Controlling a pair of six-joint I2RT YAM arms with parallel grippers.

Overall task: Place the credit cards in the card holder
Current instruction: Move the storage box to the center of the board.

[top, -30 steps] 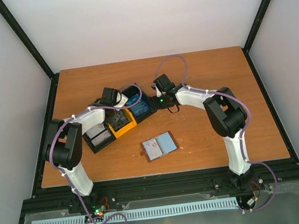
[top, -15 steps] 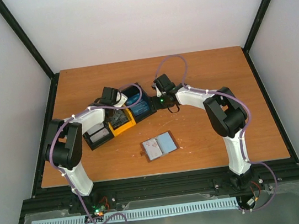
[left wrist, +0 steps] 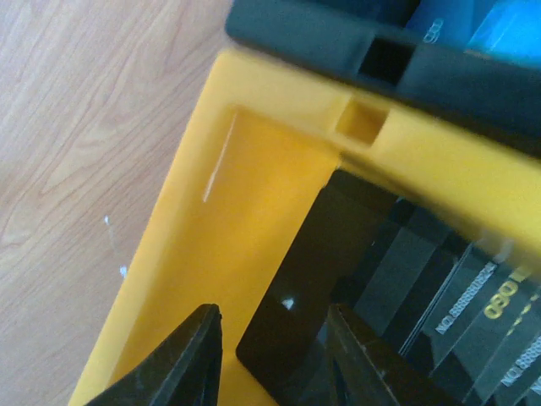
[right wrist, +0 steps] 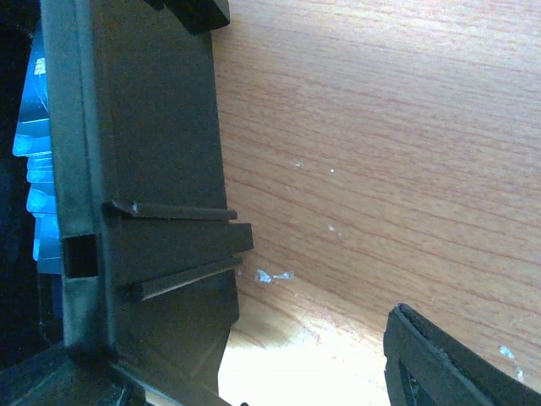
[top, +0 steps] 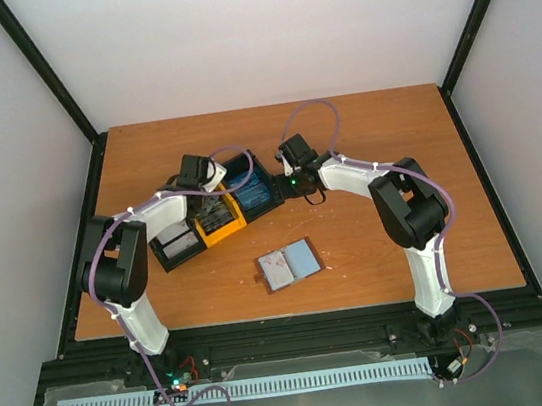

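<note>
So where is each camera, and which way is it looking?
Top camera: high behind the arms, looking down on the table, tray and card holder; both arms show.
Left wrist: on the left arm, looking down into the yellow compartment with dark cards; left gripper fingers show at the bottom.
Right wrist: on the right arm, looking down the tray's black end wall; a finger shows bottom right.
Shared: both wrist views catch that tray and its blue cards.

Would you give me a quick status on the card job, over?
Left gripper open over dark cards in yellow bin, none held. Right gripper open beside tray end. Holder open, unobstructed.
</note>
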